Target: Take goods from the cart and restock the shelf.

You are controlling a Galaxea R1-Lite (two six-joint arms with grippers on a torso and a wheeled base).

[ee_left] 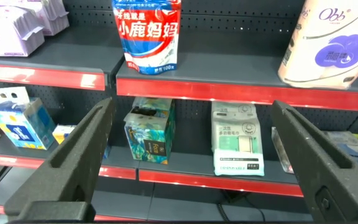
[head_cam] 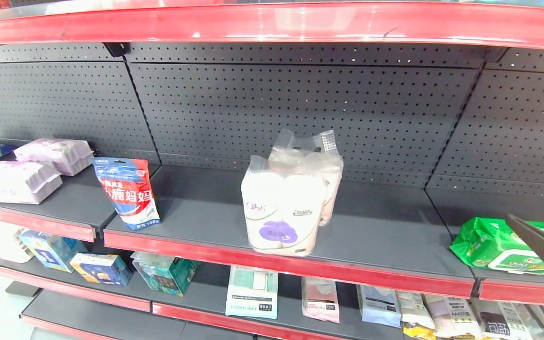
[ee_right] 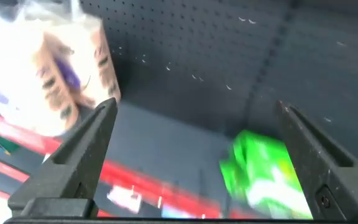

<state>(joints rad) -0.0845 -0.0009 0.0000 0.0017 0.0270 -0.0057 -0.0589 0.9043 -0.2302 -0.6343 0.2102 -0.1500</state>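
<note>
1. Roll pack (head_cam: 284, 208) stands upright on the middle shelf (head_cam: 385, 236), near the front edge. It is well apart from the blue-red pouch (head_cam: 128, 191) to its left and the green pack (head_cam: 494, 245) to its right.
2. Left gripper (ee_left: 192, 106): jaws wide apart and empty. It sits low in front of the shelving, facing the tier below with the teal box (ee_left: 149, 130); the pouch and roll pack are above it.
3. Right gripper (ee_right: 197, 106): jaws wide apart and empty. It is at the right end of the middle shelf, just in front of the green pack, with the roll pack off to one side.
4. Handling guess for the roll pack: light but bulky, with a soft body that squashes. The film wrap is likely slippery, and it looks tall enough to tip if nudged.
5. Best hold, probably: squeeze wide across the lower body where the rolls are firm. The plastic handle flap (head_cam: 302, 141) on top is thin and floppy, so a grip there would be less sure.
6. Green pack: soft, flat and crinkly, so probably best pinched across its short side.
7. Purple tissue packs (head_cam: 14, 182) lie at the far left, out of the way.
</note>
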